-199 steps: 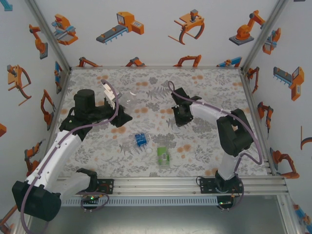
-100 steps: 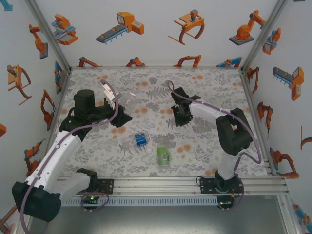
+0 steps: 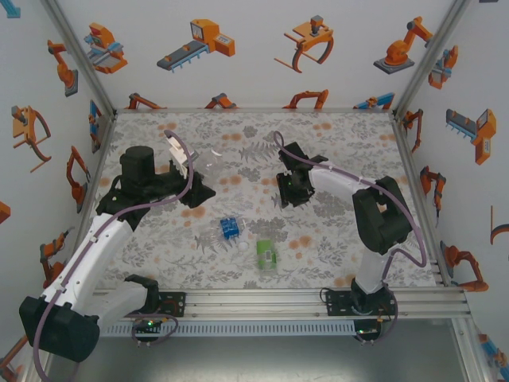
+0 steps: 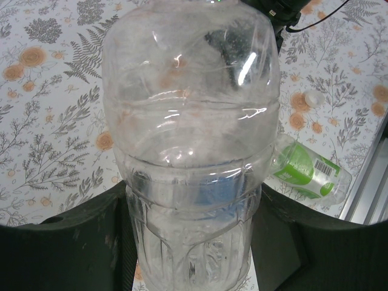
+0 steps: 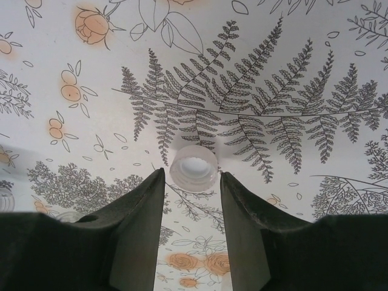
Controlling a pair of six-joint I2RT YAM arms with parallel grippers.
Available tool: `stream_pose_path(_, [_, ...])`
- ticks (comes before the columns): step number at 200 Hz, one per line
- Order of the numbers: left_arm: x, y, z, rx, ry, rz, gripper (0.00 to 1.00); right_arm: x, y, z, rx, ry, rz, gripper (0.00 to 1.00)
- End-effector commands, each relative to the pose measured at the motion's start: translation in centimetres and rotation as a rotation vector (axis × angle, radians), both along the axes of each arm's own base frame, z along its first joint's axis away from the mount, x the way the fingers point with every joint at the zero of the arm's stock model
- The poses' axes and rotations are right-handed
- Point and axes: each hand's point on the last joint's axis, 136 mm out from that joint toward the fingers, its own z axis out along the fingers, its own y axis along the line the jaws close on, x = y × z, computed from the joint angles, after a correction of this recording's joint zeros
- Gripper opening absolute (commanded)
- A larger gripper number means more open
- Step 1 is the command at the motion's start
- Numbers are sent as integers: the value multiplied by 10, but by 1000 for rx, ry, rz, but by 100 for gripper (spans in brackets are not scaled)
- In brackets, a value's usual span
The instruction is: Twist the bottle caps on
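While the left arm stretches over the left half of the flower-patterned table (image 3: 350,135), the left gripper (image 3: 191,177) is clamped on the clear bottle (image 3: 208,163), which juts out from it toward the middle. From the left wrist it's a tight hold. The dark fingers (image 4: 91,242) press in on both sides of the bottle's ribbed section, and its broad, see-through body bulges out beyond them.

Moving right, the blue-label bottle (image 3: 230,228) lies on its side in the front middle of the table. Just past it, nearer the arm bases, a loose cap (image 3: 242,247) sits on the pattern between the two labelled bottles, touching neither. Next comes the green-label bottle (image 3: 266,255), also on its side, its barcode showing in the left wrist view.

Over to the right, the right gripper (image 3: 290,195) points down at the table, right of centre and well apart from the lying bottles. From the right wrist, its jaws are spread. A second cap (image 5: 193,168) rests flat on a fern print right at the tips of the fingers (image 5: 136,230). A sliver of table shows on each side of this cap, so it's framed by the fingers but not pinched.
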Motion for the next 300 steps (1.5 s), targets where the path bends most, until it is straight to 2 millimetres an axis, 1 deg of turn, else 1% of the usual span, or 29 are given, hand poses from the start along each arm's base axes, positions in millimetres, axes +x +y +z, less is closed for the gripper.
stream_pose_path(1, [-1, 1, 7, -3, -33, -5, 1, 5, 5, 17, 36, -27, -10, 42])
stream_pose_path(104, [-3, 0, 9, -9, -32, -12, 2, 6, 8, 12, 33, -19, -6, 42])
stream_pose_path(171, [-3, 0, 9, -9, -31, -13, 2, 4, 12, 6, 33, -9, 1, 43])
stream_pose_path(300, [-4, 1, 9, -10, -33, -12, 3, -1, 12, -6, 24, 12, -2, 43])
